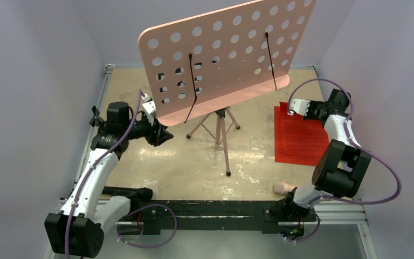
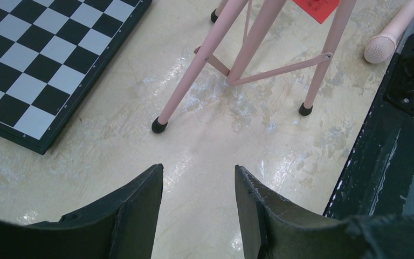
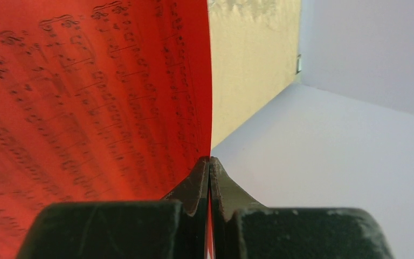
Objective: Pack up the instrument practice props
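Pinching the red sheets by their far edge, the right fingers are pressed flat together with the paper edge caught between them. In the wrist view the page curves up and away to the left of the tips.

From above, the sheets lie on the right side of the worktop, long axis running near to far, directly under the right arm. The left arm is well apart from them, on the other side of the music stand. Judgement: the lift belongs to the right arm, peeling the paper up from the held edge.

The left fingers stand moderately apart with nothing between them, above bare worktop, aimed at the stand's legs. The peach tube lies near the arm bases. The chessboard sits off to one side.

Writing: printed music staves on the red paper, too blurred to read. No brand or label visible.
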You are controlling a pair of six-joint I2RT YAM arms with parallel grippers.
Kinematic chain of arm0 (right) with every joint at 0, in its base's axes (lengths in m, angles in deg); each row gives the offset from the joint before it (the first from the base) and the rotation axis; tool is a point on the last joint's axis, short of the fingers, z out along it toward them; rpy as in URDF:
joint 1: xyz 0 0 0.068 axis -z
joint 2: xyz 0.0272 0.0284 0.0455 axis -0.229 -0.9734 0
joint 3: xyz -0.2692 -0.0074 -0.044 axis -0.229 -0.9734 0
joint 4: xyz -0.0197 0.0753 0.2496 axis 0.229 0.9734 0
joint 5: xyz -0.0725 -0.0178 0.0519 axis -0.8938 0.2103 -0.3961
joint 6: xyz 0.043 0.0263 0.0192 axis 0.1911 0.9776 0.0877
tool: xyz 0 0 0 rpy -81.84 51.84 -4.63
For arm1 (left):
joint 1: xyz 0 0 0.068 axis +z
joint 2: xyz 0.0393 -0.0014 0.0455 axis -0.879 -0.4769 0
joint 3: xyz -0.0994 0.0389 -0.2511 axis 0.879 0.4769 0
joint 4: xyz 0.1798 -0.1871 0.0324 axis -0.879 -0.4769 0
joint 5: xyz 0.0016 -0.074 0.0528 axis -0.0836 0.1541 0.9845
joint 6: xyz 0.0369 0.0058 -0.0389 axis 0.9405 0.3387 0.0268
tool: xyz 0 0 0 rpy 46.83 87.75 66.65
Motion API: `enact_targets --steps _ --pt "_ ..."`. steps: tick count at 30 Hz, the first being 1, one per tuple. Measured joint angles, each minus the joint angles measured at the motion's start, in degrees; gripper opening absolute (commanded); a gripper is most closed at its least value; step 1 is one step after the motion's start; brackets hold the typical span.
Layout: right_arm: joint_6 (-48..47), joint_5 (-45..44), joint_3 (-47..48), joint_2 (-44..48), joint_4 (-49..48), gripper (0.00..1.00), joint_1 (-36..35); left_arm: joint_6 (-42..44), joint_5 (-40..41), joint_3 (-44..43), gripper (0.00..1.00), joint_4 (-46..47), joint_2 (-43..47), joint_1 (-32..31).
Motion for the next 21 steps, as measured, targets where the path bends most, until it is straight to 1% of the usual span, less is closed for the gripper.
enact_targets --steps 6,11,16,21 --pt "3.21 -2.01 0.22 -2.49 0.26 0.0 -0.72 0.87 0.2 -0.22 0.56 -1.29 0.0 0.0" --pt "8.94 -3.04 3.67 -2.75 2.86 0.0 -0.87 1.01 0.17 -0.22 0.56 -1.42 -0.04 0.0" --pt "12.59 -3.41 5.64 -2.8 3.04 0.0 -1.05 0.94 0.15 -0.22 0.56 -1.2 -0.35 0.0" --pt "14.64 -4.59 9.25 -4.76 8.92 0.0 -1.75 0.92 0.15 -0.22 0.56 -0.94 -1.01 0.0"
